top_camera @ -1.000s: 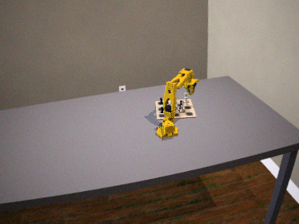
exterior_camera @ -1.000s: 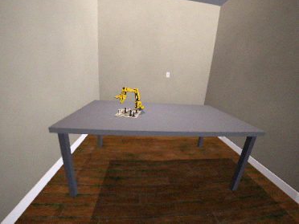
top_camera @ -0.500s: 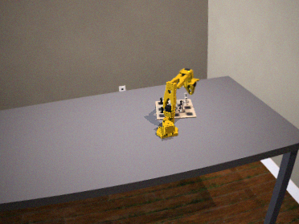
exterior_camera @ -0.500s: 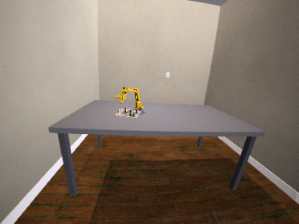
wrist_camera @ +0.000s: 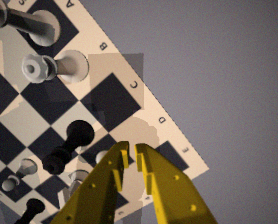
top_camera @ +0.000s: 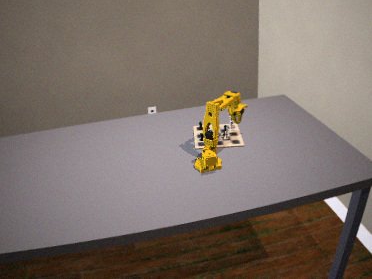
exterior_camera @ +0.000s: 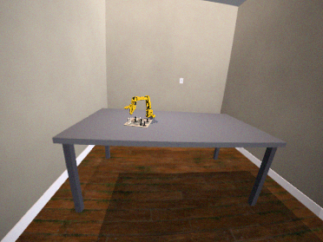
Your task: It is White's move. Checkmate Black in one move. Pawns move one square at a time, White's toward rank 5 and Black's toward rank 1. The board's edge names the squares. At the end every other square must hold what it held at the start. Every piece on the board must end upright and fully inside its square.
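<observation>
Wrist view: the chessboard point(wrist_camera: 107, 97) lies left of and beneath the tool point(wrist_camera: 131, 148), which is nearly closed and holds nothing, hovering over the D-file edge. A black piece point(wrist_camera: 70, 145) stands just left of the tips; 2 white pieces point(wrist_camera: 52, 67) stand farther up-left. Edge letters B, C, D, E are legible. Grey worktop point(wrist_camera: 225, 75) lies right.

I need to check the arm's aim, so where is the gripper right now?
In the wrist view the nearly shut, empty gripper hangs over the chessboard's lettered edge near D, just right of a black piece.
</observation>
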